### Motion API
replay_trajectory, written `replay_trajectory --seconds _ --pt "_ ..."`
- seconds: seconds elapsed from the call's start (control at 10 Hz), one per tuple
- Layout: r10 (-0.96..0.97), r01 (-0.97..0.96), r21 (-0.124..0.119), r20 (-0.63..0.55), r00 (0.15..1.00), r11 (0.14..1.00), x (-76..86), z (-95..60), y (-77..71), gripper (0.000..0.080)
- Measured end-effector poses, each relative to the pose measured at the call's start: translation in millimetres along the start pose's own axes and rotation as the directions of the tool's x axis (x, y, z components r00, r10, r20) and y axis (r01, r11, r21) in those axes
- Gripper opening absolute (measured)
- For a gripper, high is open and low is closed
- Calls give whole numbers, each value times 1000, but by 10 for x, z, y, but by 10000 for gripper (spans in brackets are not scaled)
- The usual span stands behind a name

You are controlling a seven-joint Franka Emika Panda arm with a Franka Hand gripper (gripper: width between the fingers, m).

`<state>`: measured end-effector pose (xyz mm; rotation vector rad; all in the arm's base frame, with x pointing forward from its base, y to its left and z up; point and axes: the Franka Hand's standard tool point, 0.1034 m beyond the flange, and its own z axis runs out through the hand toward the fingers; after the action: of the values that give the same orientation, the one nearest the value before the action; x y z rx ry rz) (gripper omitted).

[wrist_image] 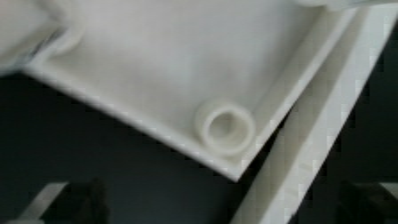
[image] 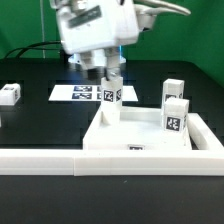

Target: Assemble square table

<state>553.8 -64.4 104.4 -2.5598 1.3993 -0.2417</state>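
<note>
The white square tabletop slab lies rim-up against the rail. Two tagged white leg blocks stand on its side towards the exterior view's right. A third tagged leg stands upright at its far corner towards the exterior view's left. My gripper hangs to the exterior view's left of this third leg. In the wrist view the dark fingers are wide apart with nothing between them, so the gripper is open. That view shows the slab's underside and an empty round corner socket.
A long white L-shaped rail runs along the front and round the slab on the exterior view's right, and shows in the wrist view. The marker board lies behind the slab. One loose leg block sits at the far left.
</note>
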Motion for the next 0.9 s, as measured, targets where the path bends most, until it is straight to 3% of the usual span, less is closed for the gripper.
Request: replay_trajectory --seconds 0.5,0.6,0.8,0.9 --pt "-280 280 -13 6 960 960 -12 13 -5 649" --pt "-412 412 -9 26 911 911 74 10 176 649" --pt "-573 578 -9 116 811 816 297 32 978 649" --pt "-634 643 20 193 749 766 385 34 1390 649"
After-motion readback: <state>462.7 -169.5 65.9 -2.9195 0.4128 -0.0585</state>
